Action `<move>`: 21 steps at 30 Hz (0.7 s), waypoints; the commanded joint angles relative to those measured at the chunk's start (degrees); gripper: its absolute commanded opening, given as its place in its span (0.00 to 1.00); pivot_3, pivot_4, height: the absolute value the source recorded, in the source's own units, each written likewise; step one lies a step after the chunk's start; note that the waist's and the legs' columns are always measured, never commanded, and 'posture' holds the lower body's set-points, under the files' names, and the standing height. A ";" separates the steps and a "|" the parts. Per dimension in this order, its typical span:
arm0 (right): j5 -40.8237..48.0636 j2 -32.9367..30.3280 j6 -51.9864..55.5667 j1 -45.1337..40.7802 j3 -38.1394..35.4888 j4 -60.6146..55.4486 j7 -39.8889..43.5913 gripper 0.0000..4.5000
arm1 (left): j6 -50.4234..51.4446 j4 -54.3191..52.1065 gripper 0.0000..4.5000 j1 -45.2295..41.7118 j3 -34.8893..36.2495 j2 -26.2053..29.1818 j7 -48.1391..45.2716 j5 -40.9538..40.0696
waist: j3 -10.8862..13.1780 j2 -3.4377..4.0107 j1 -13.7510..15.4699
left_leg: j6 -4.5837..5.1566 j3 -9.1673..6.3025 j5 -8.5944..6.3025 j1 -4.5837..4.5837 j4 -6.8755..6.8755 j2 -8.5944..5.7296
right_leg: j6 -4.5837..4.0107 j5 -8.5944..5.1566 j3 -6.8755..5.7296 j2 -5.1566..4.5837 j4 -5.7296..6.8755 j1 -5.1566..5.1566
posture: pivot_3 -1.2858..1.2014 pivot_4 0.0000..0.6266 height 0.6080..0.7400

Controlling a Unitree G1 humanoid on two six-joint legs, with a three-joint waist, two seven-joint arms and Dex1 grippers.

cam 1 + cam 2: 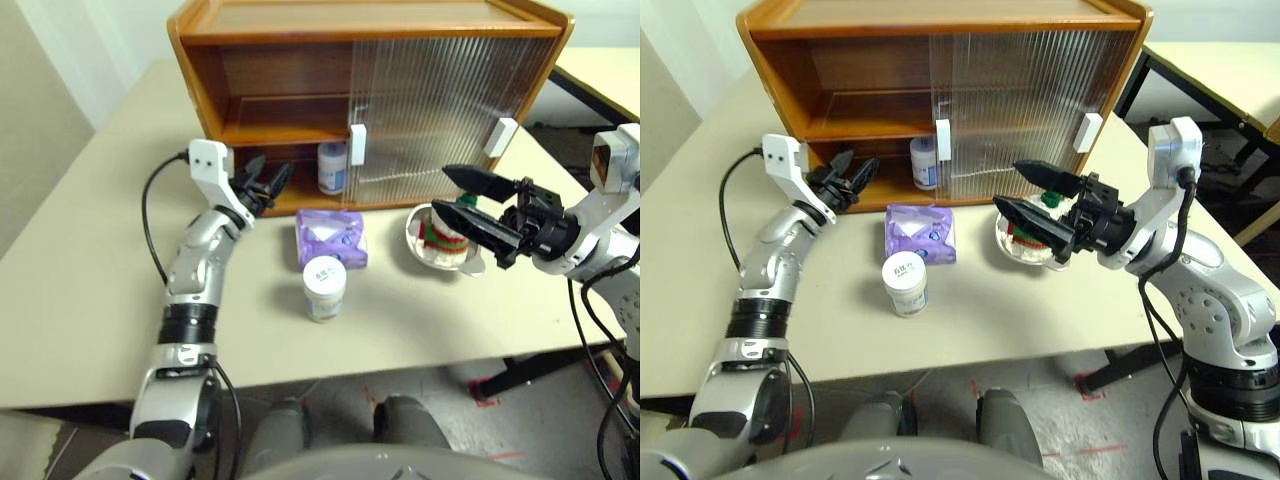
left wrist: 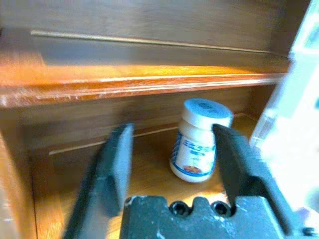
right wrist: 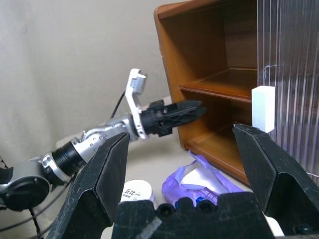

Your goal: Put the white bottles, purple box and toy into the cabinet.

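Observation:
The cabinet stands at the back of the table, its left half uncovered. One white bottle stands inside on the bottom board, beside the door edge. My left gripper hovers open and empty at that opening, short of the bottle. A second white bottle stands on the table, just in front of the purple box. The toy lies in a white bowl to the right. My right gripper hangs open high above the table, holding nothing.
Ribbed sliding doors with white handles cover the cabinet's right half. The upper shelf is bare. A black cable loops off my left arm. Another table stands at the back right. The table's front edge runs close below the bottle.

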 commanded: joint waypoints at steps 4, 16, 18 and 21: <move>-0.64 -0.04 -0.38 -0.76 0.02 0.93 0.48 1.00 | -2.63 -1.17 0.99 3.01 -1.40 5.47 -14.28 -2.82 | 0.00 0.00 0.10 | 0.00 0.00 0.00 0.00 0.00 0.00 | -0.01 -0.01 0.00 -0.02 0.00 0.00 | 0.49 0.00 1.00; -0.92 0.37 -0.43 -1.19 0.02 1.14 0.34 1.00 | -1.93 -6.64 0.99 15.22 -2.31 18.26 -46.34 -11.95 | 0.03 0.09 -0.03 | -0.01 0.00 -0.01 0.01 -0.04 0.16 | -0.25 -0.14 -0.02 -0.05 0.03 -0.08 | 0.49 0.00 1.00; -0.96 0.48 -0.39 -1.24 0.05 1.15 0.29 1.00 | -2.64 -7.08 0.99 16.73 -3.40 21.33 -51.06 -11.22 | 0.05 0.13 -0.04 | -0.02 0.00 -0.01 0.00 -0.05 0.17 | -0.95 -0.55 -0.02 -0.10 0.02 -0.11 | 0.50 0.00 1.00; -1.06 0.61 -0.38 -1.44 0.21 1.23 0.25 1.00 | -6.58 -6.71 0.99 18.17 -5.92 23.76 -56.38 -8.65 | 0.10 0.22 0.04 | -0.02 0.01 -0.01 0.01 -0.08 0.17 | -1.12 -0.67 -0.01 -0.21 0.03 -0.10 | 0.50 0.00 1.00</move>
